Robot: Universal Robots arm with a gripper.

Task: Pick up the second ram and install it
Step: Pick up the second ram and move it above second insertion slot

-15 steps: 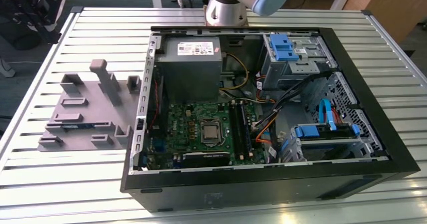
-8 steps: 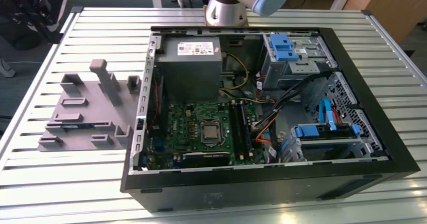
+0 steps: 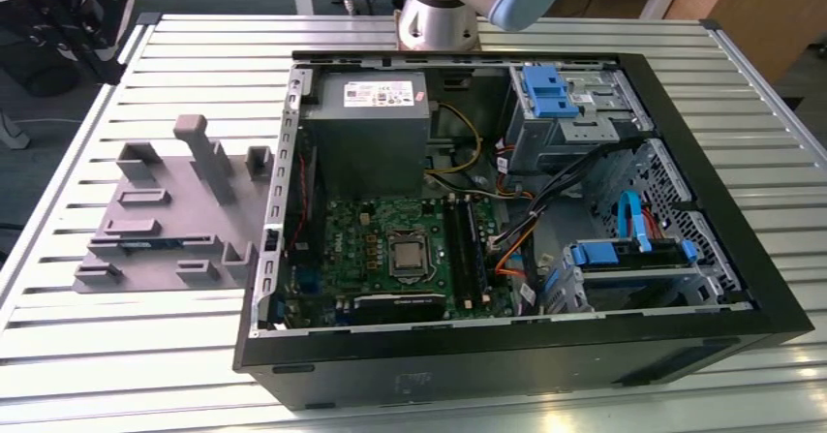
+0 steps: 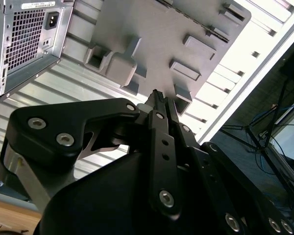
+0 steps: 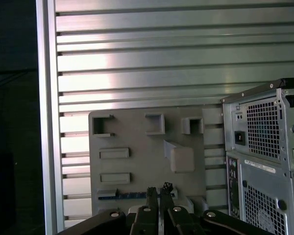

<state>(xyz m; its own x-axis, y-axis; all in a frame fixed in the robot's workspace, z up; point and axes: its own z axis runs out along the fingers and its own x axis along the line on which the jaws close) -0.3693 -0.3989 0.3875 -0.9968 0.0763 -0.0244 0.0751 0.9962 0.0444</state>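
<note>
The second ram (image 3: 146,243) stands on its long edge in the grey tray (image 3: 174,222), along the tray's edge furthest from the robot's base, a thin dark strip with a touch of blue among the upright blocks. In the first wrist view the same stick (image 5: 130,194) shows as a blue-green sliver at the tray's rim. The gripper (image 5: 158,188) hangs over that side of the tray, clear of it. Its two fingers are drawn together with barely a slit between the tips and grip nothing. The tray sits on the slatted metal table (image 3: 77,336), just beside the open computer case (image 3: 517,355) on the exterior view's left. Inside the case the green motherboard (image 3: 387,249) lies exposed, with the black memory slots (image 3: 466,249) running alongside the processor.
</note>
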